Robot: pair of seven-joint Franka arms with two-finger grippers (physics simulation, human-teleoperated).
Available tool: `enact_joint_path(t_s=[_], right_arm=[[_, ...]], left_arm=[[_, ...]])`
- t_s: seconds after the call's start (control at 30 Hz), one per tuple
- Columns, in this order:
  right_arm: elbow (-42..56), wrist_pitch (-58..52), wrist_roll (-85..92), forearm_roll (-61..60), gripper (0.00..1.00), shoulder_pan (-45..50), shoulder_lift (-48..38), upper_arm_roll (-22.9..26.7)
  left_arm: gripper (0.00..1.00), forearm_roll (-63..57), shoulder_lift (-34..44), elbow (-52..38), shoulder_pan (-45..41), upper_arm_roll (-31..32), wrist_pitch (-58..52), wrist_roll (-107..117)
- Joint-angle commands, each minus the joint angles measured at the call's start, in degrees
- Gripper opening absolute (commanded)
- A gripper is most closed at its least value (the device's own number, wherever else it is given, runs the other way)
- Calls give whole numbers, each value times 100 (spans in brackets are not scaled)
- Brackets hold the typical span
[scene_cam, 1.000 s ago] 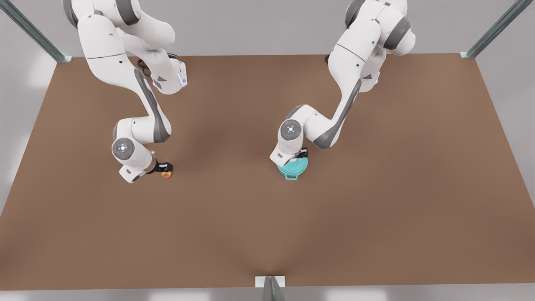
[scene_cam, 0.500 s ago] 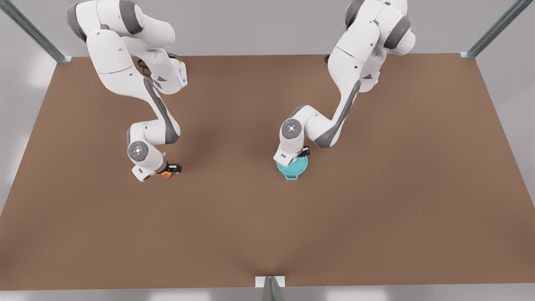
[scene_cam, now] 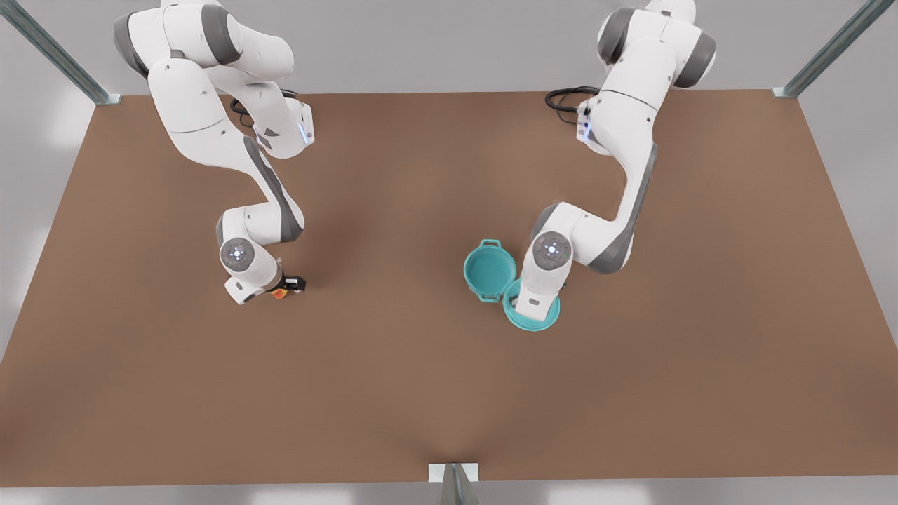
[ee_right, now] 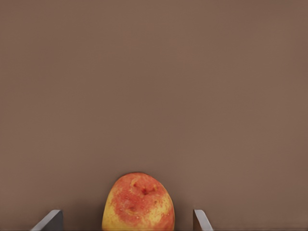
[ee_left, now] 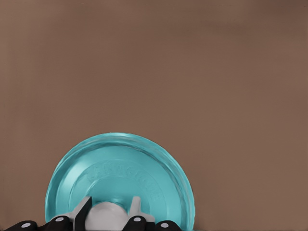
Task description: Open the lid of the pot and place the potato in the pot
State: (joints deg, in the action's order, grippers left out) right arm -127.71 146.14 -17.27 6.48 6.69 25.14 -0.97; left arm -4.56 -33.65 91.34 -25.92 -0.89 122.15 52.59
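The teal pot (scene_cam: 490,270) stands uncovered on the table, its teal inside showing, with a loop handle toward the back and one toward the front. My left gripper (ee_left: 108,215) is shut on the white knob (ee_left: 107,219) of the pot lid (ee_left: 120,175). The pot lid (scene_cam: 544,321) hangs just to the front view's right of the pot and nearer the camera, partly hidden under that arm's hand. The potato (scene_cam: 279,293) lies on the table at the front view's left. My right gripper (ee_right: 126,222) is open around the potato (ee_right: 138,202), its fingers (ee_right: 50,221) clear of it on both sides.
The brown table (scene_cam: 421,386) runs wide between the potato and the pot. Metal frame posts (scene_cam: 828,49) stand at the back corners and one post (scene_cam: 454,484) at the front edge. A black cable (scene_cam: 565,98) lies by the far arm base.
The left gripper has lifted the lid off the pot and carried it toward the front view's right and the camera, leaving the pot uncovered. The right gripper shifted slightly rightward at the potato.
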Motion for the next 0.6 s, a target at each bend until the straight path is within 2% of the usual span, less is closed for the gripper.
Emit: enact_joint_path(t_s=[0.0,0.07,0.13,0.2,0.23,0.27,0.3,0.33,0.4,0.47,0.5,0.53,0.57], right_arm=[[-8,37,-171,2,100,8,35,0],[-8,90,-171,2,100,8,70,0],[-8,90,-197,2,92,8,61,0],[-17,82,-233,2,85,-1,35,9],[-8,82,-233,2,80,-1,26,9],[-8,82,-241,2,73,-1,17,9],[-8,82,-233,2,69,-10,8,9],[-8,82,-241,2,63,-10,8,9],[-8,82,-233,2,56,-10,17,9],[-8,82,-233,2,52,-18,17,9],[-8,73,-233,2,51,-18,8,9],[-8,64,-241,2,51,-18,-9,9],[-8,55,-241,2,51,-18,-53,9]], left_arm=[[41,35,-360,-308,447,-7,-148,-1656],[41,-18,-1099,-652,667,-42,607,-1682],[41,-115,-1460,-766,711,-42,1047,-1717],[41,-124,-1566,-890,720,-51,1065,-1717],[44,-124,-1566,-986,720,-60,1022,-1744],[100,-203,-1539,-1022,720,-60,986,-1753],[100,-211,-1478,-1118,747,-104,645,-2138],[100,-203,-1452,-1548,834,-209,-269,-2964],[100,-115,-1294,-1663,1036,-218,-736,-3440],[100,1554,112,-1628,2196,-209,-2581,-4908],[100,1520,981,-1584,2390,-218,-3118,-4926],[100,985,1939,-892,2311,-210,-3092,-4890],[100,914,2758,226,2206,-166,-2547,-4899]])
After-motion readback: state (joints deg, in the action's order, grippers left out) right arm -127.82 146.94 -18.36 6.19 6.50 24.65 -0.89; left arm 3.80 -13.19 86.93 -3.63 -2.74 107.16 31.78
